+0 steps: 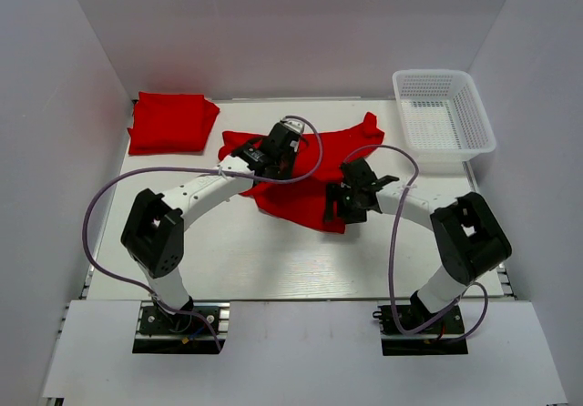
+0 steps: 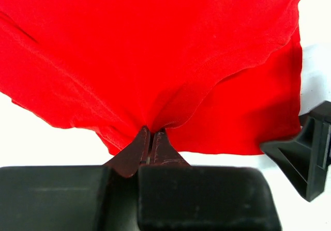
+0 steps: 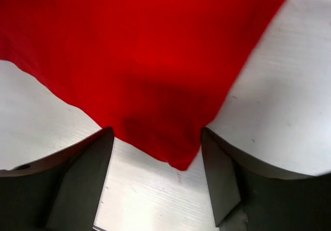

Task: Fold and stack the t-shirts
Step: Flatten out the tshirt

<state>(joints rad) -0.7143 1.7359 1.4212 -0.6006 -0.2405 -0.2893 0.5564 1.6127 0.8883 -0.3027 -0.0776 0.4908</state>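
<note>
Shirt (image 1: 342, 151) lies rumpled mid-bench (image 1: 273, 260). Left claw (image 2: 150, 138) is pinched tight on its edge. Right claw (image 3: 156, 132) stands wide, straddling a loose corner, seemingly without contact. Risk: closing on the corner tip alone lets cloth slip; an uneven pull would skew the fold.

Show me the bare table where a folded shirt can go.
Bare table lies between the spread shirt and the arm bases. A thin strip runs behind it, from folded shirt to basket. Centre is crowded: left gripper and right gripper at the cloth.
</note>
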